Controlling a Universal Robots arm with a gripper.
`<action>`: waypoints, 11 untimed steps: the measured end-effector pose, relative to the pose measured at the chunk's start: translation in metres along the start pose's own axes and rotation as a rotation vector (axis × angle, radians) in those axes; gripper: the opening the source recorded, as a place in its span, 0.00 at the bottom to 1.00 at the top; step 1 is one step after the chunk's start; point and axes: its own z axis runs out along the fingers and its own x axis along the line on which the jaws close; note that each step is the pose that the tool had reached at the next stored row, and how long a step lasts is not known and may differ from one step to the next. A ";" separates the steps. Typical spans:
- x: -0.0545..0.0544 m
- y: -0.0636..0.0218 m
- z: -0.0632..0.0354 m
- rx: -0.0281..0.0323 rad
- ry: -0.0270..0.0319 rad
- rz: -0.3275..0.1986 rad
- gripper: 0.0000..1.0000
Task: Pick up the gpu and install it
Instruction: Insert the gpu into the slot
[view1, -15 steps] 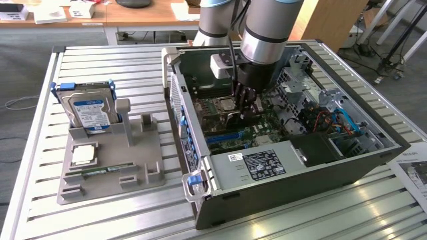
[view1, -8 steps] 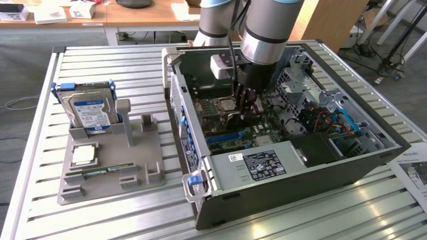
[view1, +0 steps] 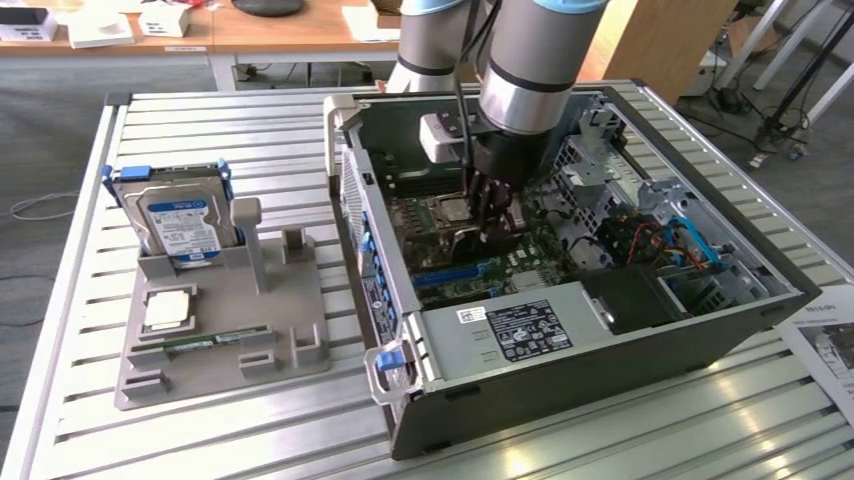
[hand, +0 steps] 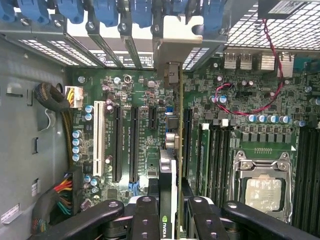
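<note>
Furthest to the exterior view's left, a grey holder (view1: 267, 330) sits on the slatted metal surface (view1: 561, 450). It carries a hard drive (view1: 180, 225) standing on edge, a square chip (view1: 167, 308) and a green memory stick (view1: 200, 342) lying flat. Beside it, in the middle, is the case (view1: 627, 350) with its open side up. The arm (view1: 534, 70) hangs down into it, with the end effector (view1: 483, 225) low over the motherboard (hand: 140, 90).

In the wrist view the fingers (hand: 145, 215) stand on either side of the gpu (hand: 168, 180) and are clamped on it. The card is upright and seen edge-on. Its bracket (hand: 172, 47) points at the rear slot covers with their blue latches (hand: 105, 12). It stands over the board between the long black slots (hand: 117, 145) and the memory slots (hand: 215, 155), with the CPU socket (hand: 262, 190) beyond those. Whether its lower edge is seated in a slot I cannot tell.

At the exterior view's right, blue and orange cables (view1: 667, 245) run inside the case, and a printed sheet (view1: 827, 345) lies on the surface.
</note>
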 end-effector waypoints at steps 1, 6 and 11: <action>0.000 0.0003 0.0006 0.0000 -0.0001 0.000 0.27; 0.002 0.0013 0.0020 0.0000 -0.0001 0.000 0.27; 0.002 0.0025 0.0031 -0.0001 0.0001 0.000 0.27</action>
